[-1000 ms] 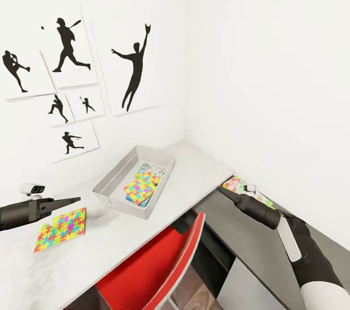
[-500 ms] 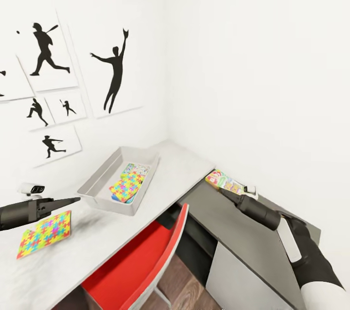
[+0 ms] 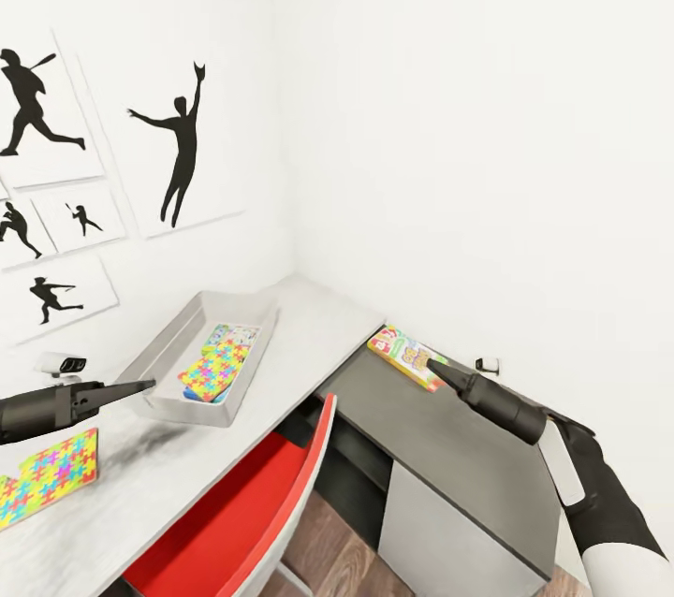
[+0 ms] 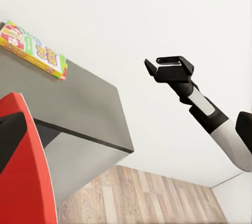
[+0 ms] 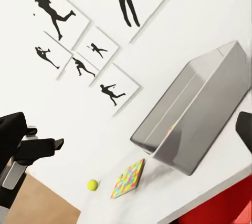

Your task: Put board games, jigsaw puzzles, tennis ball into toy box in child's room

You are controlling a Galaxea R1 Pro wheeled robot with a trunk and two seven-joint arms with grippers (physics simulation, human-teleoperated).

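White walls with black sports prints [image 3: 178,148] stand behind an L-shaped table [image 3: 309,335].

From the left: the left gripper [image 3: 140,385] hovers above a jigsaw puzzle [image 3: 42,475], and I cannot tell its state. Next, the toy box [image 3: 164,354] holds another puzzle [image 3: 211,372] over a board game [image 3: 229,335]. On the dark top lies a colourful board game [image 3: 404,356]; the right gripper [image 4: 170,68] hangs open. A tennis ball [image 5: 92,184] lies near the loose puzzle.
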